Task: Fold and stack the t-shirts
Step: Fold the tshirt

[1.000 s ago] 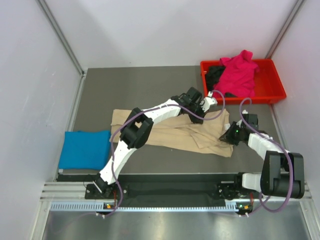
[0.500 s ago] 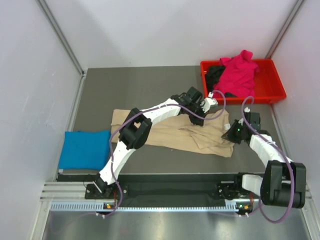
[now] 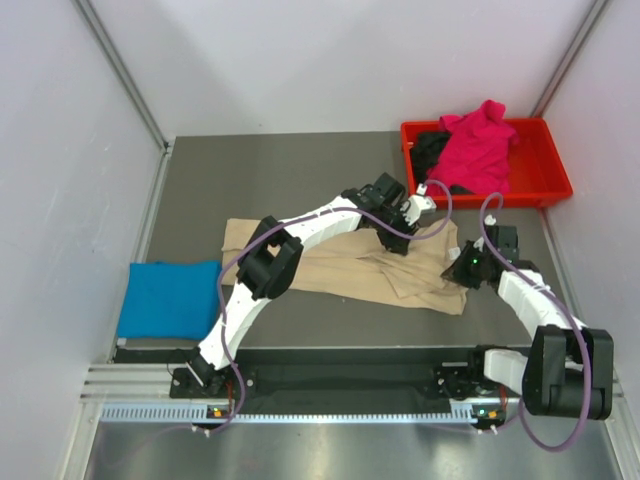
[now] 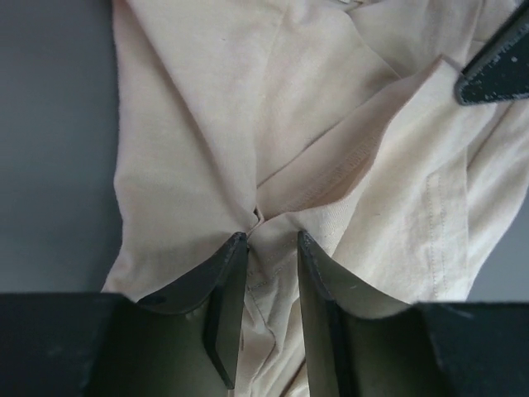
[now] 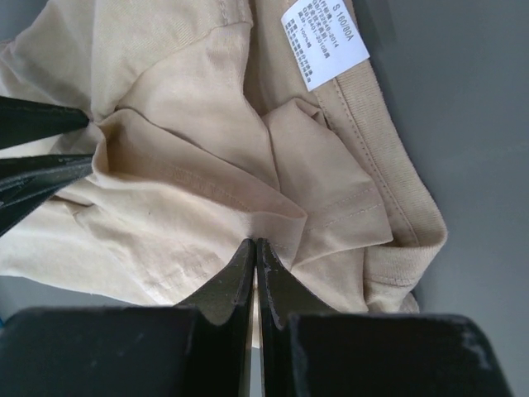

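Note:
The beige t-shirt (image 3: 340, 265) lies crumpled across the middle of the table. My left gripper (image 3: 400, 238) reaches over to its far right part and is part open around a bunched fold of it (image 4: 271, 240). My right gripper (image 3: 456, 268) is shut on a thin fold at the shirt's right edge (image 5: 254, 244), close to the collar and its white label (image 5: 326, 41). The two grippers are close together; each sees the other's fingertips (image 4: 496, 66) (image 5: 33, 157). The blue t-shirt (image 3: 170, 298) lies folded at the left. The pink t-shirt (image 3: 480, 145) and black t-shirt (image 3: 430, 150) lie heaped in the tray.
The red plastic tray (image 3: 545, 185) stands at the far right corner. Grey walls close in the left, back and right sides. The arm bases and a rail (image 3: 340, 385) run along the near edge.
My right gripper shifted slightly up and right, then a little back left, still holding the shirt's right edge. My left arm barely moved.

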`<state>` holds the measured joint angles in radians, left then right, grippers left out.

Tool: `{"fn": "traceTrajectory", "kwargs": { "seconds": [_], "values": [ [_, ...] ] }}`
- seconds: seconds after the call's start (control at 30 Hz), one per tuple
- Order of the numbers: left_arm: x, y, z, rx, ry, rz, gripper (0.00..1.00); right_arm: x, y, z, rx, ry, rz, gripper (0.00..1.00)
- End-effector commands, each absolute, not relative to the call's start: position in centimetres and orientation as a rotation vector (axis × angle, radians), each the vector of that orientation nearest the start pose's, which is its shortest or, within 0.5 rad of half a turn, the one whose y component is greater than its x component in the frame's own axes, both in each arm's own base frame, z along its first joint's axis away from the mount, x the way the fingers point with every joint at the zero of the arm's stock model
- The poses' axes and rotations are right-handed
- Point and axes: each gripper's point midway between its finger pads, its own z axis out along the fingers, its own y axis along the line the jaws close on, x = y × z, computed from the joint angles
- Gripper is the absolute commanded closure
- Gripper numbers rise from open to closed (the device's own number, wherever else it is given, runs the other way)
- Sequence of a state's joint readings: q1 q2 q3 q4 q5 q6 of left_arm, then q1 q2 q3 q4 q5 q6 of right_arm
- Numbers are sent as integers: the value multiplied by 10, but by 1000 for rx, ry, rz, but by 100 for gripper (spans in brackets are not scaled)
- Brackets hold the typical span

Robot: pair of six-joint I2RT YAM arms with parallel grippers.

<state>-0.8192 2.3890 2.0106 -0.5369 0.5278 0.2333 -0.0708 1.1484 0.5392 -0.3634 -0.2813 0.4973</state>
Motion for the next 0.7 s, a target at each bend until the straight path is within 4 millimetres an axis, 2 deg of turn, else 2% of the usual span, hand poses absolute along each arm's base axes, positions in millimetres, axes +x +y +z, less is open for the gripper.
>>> {"fn": "traceTrajectory", "kwargs": {
  "seconds": [0.0, 0.13, 0.2, 0.3, 0.53, 0.67],
  "values": [
    [353, -484, 89, 1397, 1966, -843, 64, 267, 56, 57, 546, 2459, 544, 100],
    [351, -492, 90, 1386, 1968, -894, 74, 263, 57, 54, 540, 2473, 536, 100],
    [342, -493, 93, 1401, 1975, -957, 89, 261, 56, 52, 539, 2476, 529, 100],
    [335, -490, 98, 1410, 1982, -984, 100, 260, 54, 51, 541, 2475, 520, 100],
    [330, -481, 97, 1447, 1978, -953, 100, 265, 54, 57, 526, 2464, 516, 100],
    [321, -475, 105, 1455, 2001, -970, 100, 267, 53, 70, 486, 2436, 511, 100]
  ]
}}
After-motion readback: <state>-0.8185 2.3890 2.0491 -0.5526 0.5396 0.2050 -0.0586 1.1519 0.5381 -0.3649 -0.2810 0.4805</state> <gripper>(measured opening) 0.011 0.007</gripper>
